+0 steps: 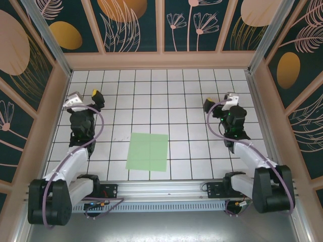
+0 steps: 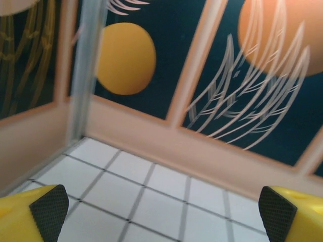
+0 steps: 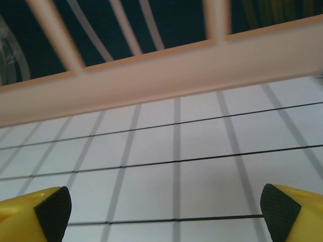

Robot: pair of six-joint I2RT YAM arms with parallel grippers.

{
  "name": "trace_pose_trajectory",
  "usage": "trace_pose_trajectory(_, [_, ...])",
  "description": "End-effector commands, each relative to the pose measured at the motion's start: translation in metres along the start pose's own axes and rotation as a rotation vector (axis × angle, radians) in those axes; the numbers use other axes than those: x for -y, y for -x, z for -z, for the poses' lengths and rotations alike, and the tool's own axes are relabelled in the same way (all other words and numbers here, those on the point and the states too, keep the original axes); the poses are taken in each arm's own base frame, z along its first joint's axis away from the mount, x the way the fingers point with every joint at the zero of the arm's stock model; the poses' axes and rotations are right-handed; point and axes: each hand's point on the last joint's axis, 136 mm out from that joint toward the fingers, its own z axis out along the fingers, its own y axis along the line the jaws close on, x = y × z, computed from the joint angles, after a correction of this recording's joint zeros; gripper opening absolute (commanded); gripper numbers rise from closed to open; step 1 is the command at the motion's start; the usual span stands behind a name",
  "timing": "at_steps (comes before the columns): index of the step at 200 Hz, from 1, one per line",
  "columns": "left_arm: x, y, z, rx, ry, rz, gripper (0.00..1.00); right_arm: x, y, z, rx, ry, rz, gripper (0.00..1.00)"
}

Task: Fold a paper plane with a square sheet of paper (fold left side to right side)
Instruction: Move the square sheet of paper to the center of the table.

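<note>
The square sheet of paper, light green, lies flat on the white tiled floor near the front middle, between the two arms. It is a plain unfolded square with faint crease lines, not a paper plane. My left gripper is at the left, well behind and to the left of the sheet. In the left wrist view it is open, its yellow fingers wide apart over bare tiles. My right gripper is at the right rear, apart from the sheet. It is also open, with nothing between its fingers.
A wooden-framed wall with dark floral panels closes the back and both sides of the tiled floor. A metal rail carrying the arm bases runs along the front edge. The left wrist faces the back left corner post.
</note>
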Motion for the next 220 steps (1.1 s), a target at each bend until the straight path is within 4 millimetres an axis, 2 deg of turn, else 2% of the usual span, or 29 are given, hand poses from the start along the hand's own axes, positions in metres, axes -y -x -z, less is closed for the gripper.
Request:
trace_pose_trajectory(1, [0.012,-0.056,0.010,-0.318,-0.052,0.234,0.98,-0.042,-0.034,0.011,-0.186,0.100,-0.057,0.99])
trace_pose_trajectory(22, [0.031,-0.082,0.023,-0.495,-0.136,0.310,0.99,-0.105,-0.056,0.024,-0.294,0.286,-0.054,0.99])
trace_pose_trajectory(46, [0.041,-0.105,0.041,-0.624,-0.200,0.350,0.99,-0.175,-0.095,0.041,-0.466,0.479,-0.046,0.99])
trace_pose_trajectory(52, [0.043,-0.107,0.044,-0.635,-0.212,0.353,0.99,-0.197,-0.108,0.047,-0.524,0.540,-0.044,0.99])
trace_pose_trajectory(76, [0.039,-0.106,0.049,-0.619,-0.205,0.349,0.99,-0.262,-0.151,0.066,-0.709,0.698,-0.005,0.98])
trace_pose_trajectory(99, [0.038,-0.101,0.049,-0.601,-0.196,0.344,0.99,-0.303,-0.189,0.073,-0.839,0.760,0.055,0.97])
trace_pose_trajectory(121, [0.038,-0.100,0.049,-0.607,-0.191,0.335,0.98,-0.320,-0.211,0.071,-0.909,0.784,0.047,0.95])
trace_pose_trajectory(151, [0.035,-0.100,0.050,-0.610,-0.176,0.314,0.99,-0.322,-0.232,0.067,-0.988,0.770,0.033,0.94])
trace_pose_trajectory(180, [0.033,-0.102,0.050,-0.610,-0.167,0.309,0.99,-0.312,-0.248,0.063,-1.035,0.714,0.052,0.94])
trace_pose_trajectory(220, [0.031,-0.107,0.050,-0.627,-0.160,0.310,0.98,-0.283,-0.258,0.047,-1.052,0.608,0.048,0.94])
